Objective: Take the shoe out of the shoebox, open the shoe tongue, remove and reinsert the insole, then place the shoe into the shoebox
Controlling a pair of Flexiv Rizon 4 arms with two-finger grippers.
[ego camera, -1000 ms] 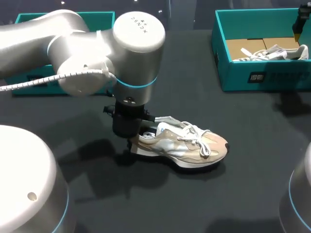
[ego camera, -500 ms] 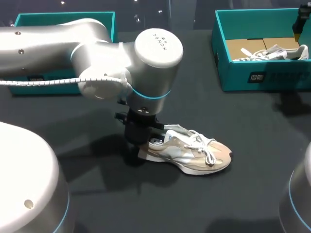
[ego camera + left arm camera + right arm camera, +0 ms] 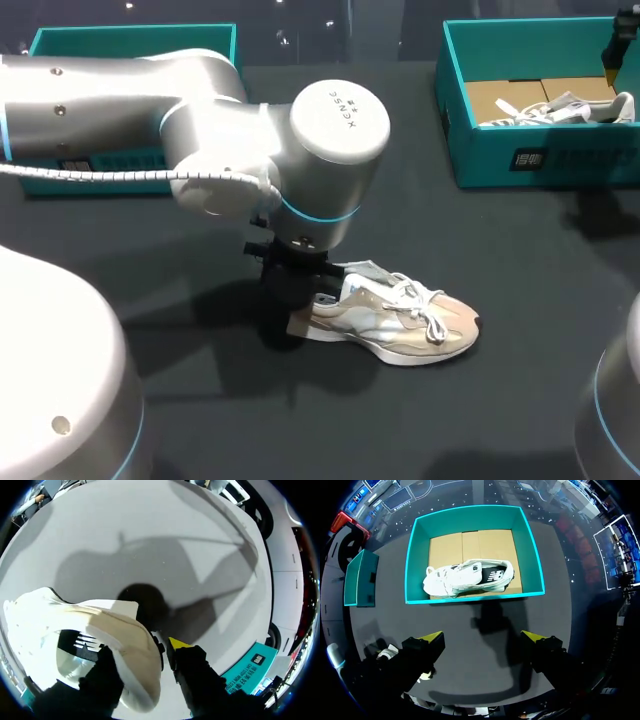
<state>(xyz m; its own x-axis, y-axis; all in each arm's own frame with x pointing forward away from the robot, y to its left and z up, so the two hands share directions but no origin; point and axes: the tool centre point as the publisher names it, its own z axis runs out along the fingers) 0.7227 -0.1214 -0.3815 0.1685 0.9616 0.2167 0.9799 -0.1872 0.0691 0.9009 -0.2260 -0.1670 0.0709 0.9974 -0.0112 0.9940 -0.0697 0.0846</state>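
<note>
Left gripper: opening around the heel of the tan shoe (image 3: 400,320).
Tan shoe: I see it sitting on the dark worktop (image 3: 520,260), toe away from that gripper.
Right gripper (image 3: 482,642): spread wide, up above the shoebox (image 3: 417,555).
Shoebox: a white shoe (image 3: 465,577) lies inside.

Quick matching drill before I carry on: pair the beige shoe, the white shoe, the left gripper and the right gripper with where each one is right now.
1. beige shoe
2. white shoe
3. left gripper
4. right gripper

A. fingers open, facing the shoebox
B. inside the shoebox
C. lying on the table, outside the shoebox
D. fingers opening around the beige shoe's heel

Pairs: 1-C, 2-B, 3-D, 4-A
</note>
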